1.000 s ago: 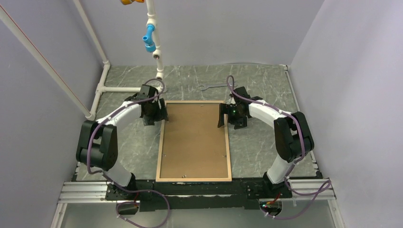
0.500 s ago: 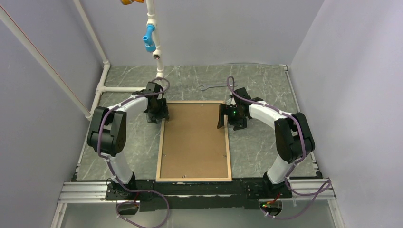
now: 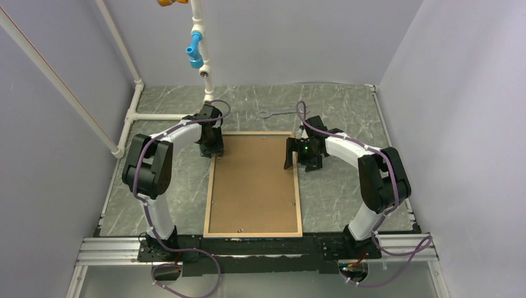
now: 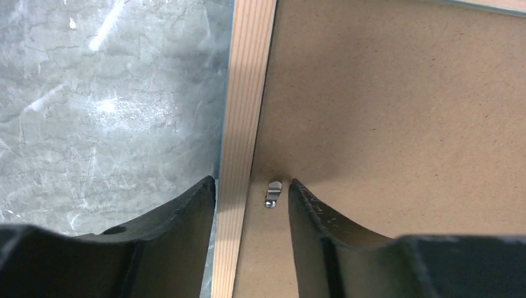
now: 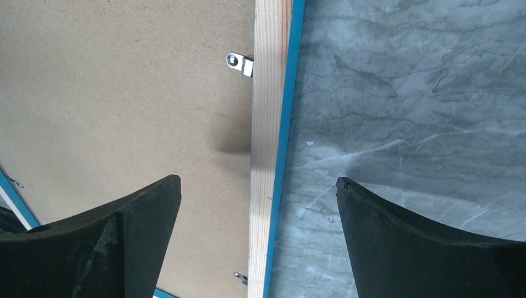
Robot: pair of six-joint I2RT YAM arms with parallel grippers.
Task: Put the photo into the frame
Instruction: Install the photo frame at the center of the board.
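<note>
The frame (image 3: pixel 209 192) lies face down in the middle of the table, its pale wood back up and a brown backing board (image 3: pixel 254 180) set in it. The photo is hidden. My left gripper (image 3: pixel 215 151) hangs over the far left corner. In the left wrist view it (image 4: pixel 251 181) is open, its jaws straddling the wooden rail (image 4: pixel 251 74) and a small metal clip (image 4: pixel 273 192). My right gripper (image 3: pixel 289 155) is at the right rail near the far end. There it (image 5: pixel 258 180) stands wide open over the rail (image 5: pixel 268 112), with another clip (image 5: pixel 240 63) ahead.
A white pipe stand (image 3: pixel 198 56) with a blue fitting rises at the back left. A thin bent metal piece (image 3: pixel 273 113) lies on the grey marbled table behind the frame. Plain walls close in left, right and back.
My left arm has moved its wrist slightly right and down at the frame's far left corner, with its elbow drawn in and up. The right arm and the frame have not moved.
</note>
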